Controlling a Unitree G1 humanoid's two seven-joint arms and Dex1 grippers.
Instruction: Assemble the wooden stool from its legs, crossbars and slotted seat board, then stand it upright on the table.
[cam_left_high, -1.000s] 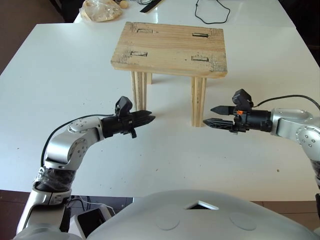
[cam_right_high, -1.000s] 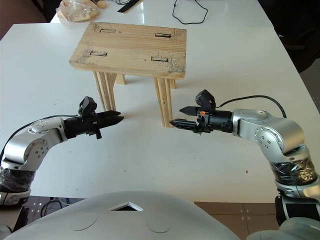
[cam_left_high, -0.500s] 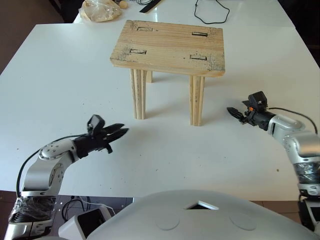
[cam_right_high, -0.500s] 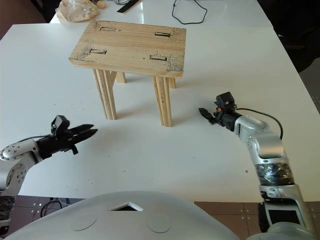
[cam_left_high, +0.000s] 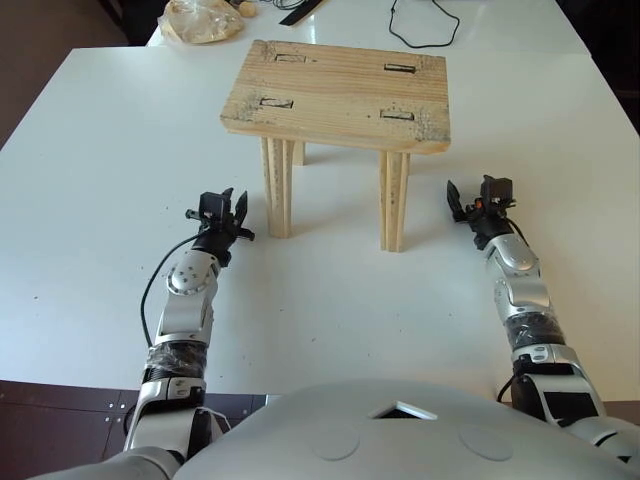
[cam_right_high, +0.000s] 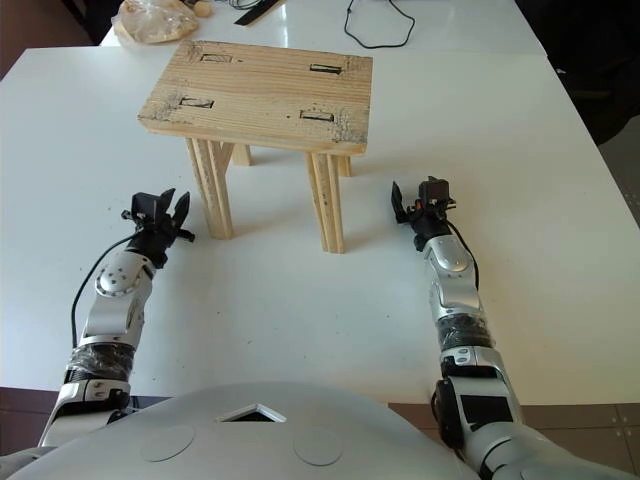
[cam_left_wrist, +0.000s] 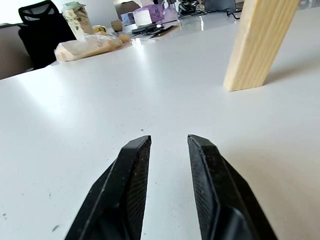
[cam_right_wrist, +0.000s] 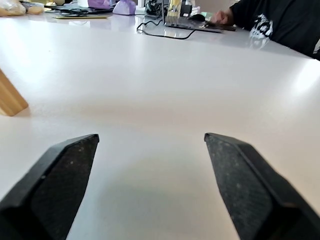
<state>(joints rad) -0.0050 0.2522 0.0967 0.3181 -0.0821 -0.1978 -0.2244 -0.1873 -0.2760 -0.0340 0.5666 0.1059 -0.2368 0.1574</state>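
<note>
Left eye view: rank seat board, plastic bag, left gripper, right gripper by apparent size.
1. seat board
2. plastic bag, partly cropped
3. left gripper and right gripper look alike; not ranked.

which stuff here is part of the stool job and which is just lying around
Job: wooden stool, upright on the table; left gripper, right gripper, both open and empty.
Lying about: plastic bag, black cable, both beyond the stool.

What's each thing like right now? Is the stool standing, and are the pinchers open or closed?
wooden stool: assembled, upright on the table.
left gripper: open, empty, left of the stool.
right gripper: open wide, empty, right of the stool.
black cable: lying loose on the far table.
</note>
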